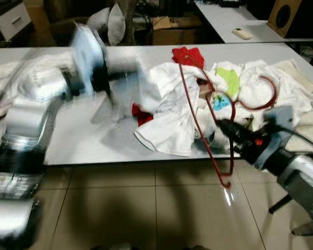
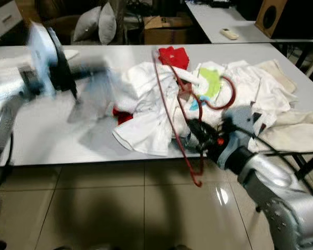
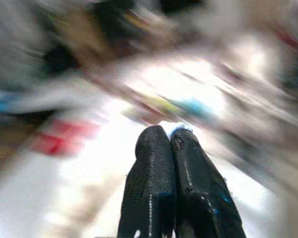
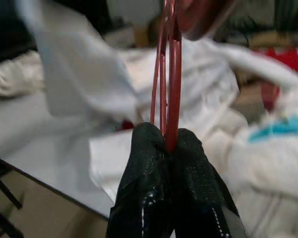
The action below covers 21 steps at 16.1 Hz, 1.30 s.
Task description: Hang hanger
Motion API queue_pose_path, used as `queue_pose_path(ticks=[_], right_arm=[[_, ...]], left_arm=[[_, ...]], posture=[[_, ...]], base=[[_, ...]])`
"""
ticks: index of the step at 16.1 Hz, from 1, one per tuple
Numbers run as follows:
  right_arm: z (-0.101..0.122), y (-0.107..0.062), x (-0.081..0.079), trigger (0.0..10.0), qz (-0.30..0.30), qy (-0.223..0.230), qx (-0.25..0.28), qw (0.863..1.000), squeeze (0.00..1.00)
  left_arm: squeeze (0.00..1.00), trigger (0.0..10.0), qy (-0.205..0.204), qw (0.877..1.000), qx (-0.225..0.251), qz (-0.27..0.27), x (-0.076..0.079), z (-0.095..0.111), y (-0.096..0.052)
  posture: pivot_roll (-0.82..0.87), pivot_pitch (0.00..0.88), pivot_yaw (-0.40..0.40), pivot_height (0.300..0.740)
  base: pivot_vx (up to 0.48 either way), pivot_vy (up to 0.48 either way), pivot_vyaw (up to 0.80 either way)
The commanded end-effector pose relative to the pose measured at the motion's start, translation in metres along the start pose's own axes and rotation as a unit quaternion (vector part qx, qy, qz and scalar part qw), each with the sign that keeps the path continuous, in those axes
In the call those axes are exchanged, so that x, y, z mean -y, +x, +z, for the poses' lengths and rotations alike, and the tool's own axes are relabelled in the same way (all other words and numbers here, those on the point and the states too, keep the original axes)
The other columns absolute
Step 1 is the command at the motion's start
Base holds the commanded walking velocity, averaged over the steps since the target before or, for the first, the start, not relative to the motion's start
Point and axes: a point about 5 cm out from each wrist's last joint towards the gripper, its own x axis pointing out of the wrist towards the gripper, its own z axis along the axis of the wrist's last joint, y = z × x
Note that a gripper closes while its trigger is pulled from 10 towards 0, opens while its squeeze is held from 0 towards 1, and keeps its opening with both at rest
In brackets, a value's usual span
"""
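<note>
Left arm: a blurred silver arm at the left of the frame, raised over the white table (image 1: 83, 146).
Left gripper (image 3: 173, 141): in the left wrist view its two black fingers are pressed together with a bit of white cloth between their tips; the scene behind is smeared.
White cloth (image 1: 169, 112): a crumpled heap of white garments at the centre of the frame, spreading right along the table, one piece lying close to the near edge.
Red cloth (image 1: 188, 54): at upper centre, behind the heap.
Hanger (image 1: 195, 117): dark red, thin, running from upper centre down past the table edge, its lowest corner over the tiled floor (image 1: 146, 208); its hook curves over the clothes to the right.
Right gripper (image 4: 170, 144): at the right of the frame near the table edge, fingers clenched on the hanger's thin bars.
</note>
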Motion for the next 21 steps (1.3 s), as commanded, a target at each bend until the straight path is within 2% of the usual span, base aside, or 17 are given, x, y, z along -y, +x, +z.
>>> queue_pose_path(ticks=[1,2,3,4,5,7,8,10,11,12,13,14,15,16,18,20,21], right_arm=[[0.010,-0.004,-0.003,10.0,0.015,-0.007,0.025,1.000,0.00],[0.008,-0.009,0.000,10.0,0.013,-0.011,0.019,1.000,0.00],[0.007,-0.010,0.000,10.0,0.013,-0.012,0.017,1.000,0.00],[0.004,-0.010,0.002,10.0,0.009,-0.009,0.009,1.000,0.00],[0.002,-0.011,0.001,10.0,0.014,-0.008,0.002,1.000,0.00],[-0.007,-0.011,0.000,10.0,0.033,-0.019,-0.042,0.998,0.00],[-0.012,-0.008,0.004,10.0,0.018,-0.029,-0.059,0.998,0.00],[-0.011,-0.005,0.007,10.0,0.006,-0.027,-0.051,0.998,0.00],[-0.009,-0.004,0.008,10.0,-0.007,-0.024,-0.043,0.999,0.00],[-0.009,-0.003,0.011,10.0,-0.027,-0.025,-0.035,0.999,0.00],[-0.009,-0.002,0.015,10.0,-0.053,-0.021,-0.025,0.998,0.00],[-0.009,-0.001,0.017,10.0,-0.071,-0.014,-0.015,0.997,0.00],[-0.009,0.002,0.017,10.0,-0.078,-0.007,-0.006,0.997,0.00],[-0.009,0.004,0.015,10.0,-0.080,-0.001,0.002,0.997,0.00],[-0.011,0.010,0.009,10.0,-0.076,0.004,0.003,0.997,0.00],[-0.013,0.011,0.006,10.0,-0.077,0.006,0.004,0.997,0.00],[-0.014,0.010,0.005,10.0,-0.080,0.007,0.004,0.997,0.00]], left_arm=[[0.00,0.0,-0.021,0.996,-0.033,-0.081,0.019,-0.003,-0.002],[0.00,0.0,-0.039,0.986,-0.123,-0.105,0.035,-0.026,-0.014],[0.00,0.0,-0.039,0.985,-0.136,-0.100,0.036,-0.030,-0.016],[0.00,0.0,-0.029,0.982,-0.168,-0.075,0.037,-0.045,-0.017],[0.00,0.0,-0.018,0.980,-0.185,-0.071,0.038,-0.051,-0.018],[0.00,0.0,-0.005,0.981,-0.184,-0.063,0.046,-0.054,-0.011],[0.00,0.0,-0.023,0.984,-0.171,-0.052,0.053,-0.060,-0.004],[0.00,0.0,-0.037,0.988,-0.151,0.018,0.049,-0.072,0.002],[0.00,0.7,-0.058,0.988,-0.128,0.058,0.044,-0.073,0.002],[0.00,0.1,-0.078,0.991,-0.089,0.062,0.045,-0.066,0.001],[0.00,10.0,-0.095,0.993,-0.056,0.053,0.049,-0.057,0.000],[0.00,10.0,-0.110,0.992,-0.039,0.041,0.053,-0.053,-0.001],[0.52,10.0,-0.139,0.989,-0.024,0.039,0.053,-0.053,-0.004],[1.00,10.0,-0.164,0.984,-0.005,0.062,0.048,-0.054,-0.007],[1.00,10.0,-0.203,0.978,0.037,0.033,0.047,-0.047,-0.014],[1.00,10.0,-0.227,0.973,0.043,0.002,0.050,-0.042,-0.019],[1.00,10.0,-0.222,0.974,-0.027,-0.046,0.059,-0.051,-0.026]], posture=[[-0.02,0.000,0.048,0.740],[-0.02,0.000,0.047,0.740],[-0.02,0.000,0.047,0.740],[-0.01,0.000,0.036,0.740],[-0.01,0.000,0.033,0.740],[0.00,0.000,0.031,0.740],[0.00,0.000,0.030,0.740],[0.00,0.000,0.032,0.740],[0.00,0.000,0.034,0.740],[0.00,0.000,0.037,0.740],[0.01,0.000,0.038,0.740],[0.01,0.001,0.042,0.740],[0.01,0.002,0.046,0.740],[0.01,0.004,0.049,0.740],[0.01,0.003,0.060,0.740],[0.01,0.001,0.070,0.740],[0.01,0.000,0.076,0.740]], base=[[0.000,0.000,0.00],[0.000,0.000,0.00],[0.000,0.000,0.00],[0.000,0.000,0.00],[0.000,0.000,0.00],[0.000,0.000,0.00],[0.000,0.000,0.00],[0.000,0.000,0.00],[0.000,0.000,0.00],[0.000,0.000,0.00],[0.000,0.000,0.00],[0.000,0.000,0.00],[0.000,0.000,0.00],[0.000,0.000,0.00],[0.000,0.000,0.00],[0.000,0.000,0.00],[0.000,0.000,0.00]])
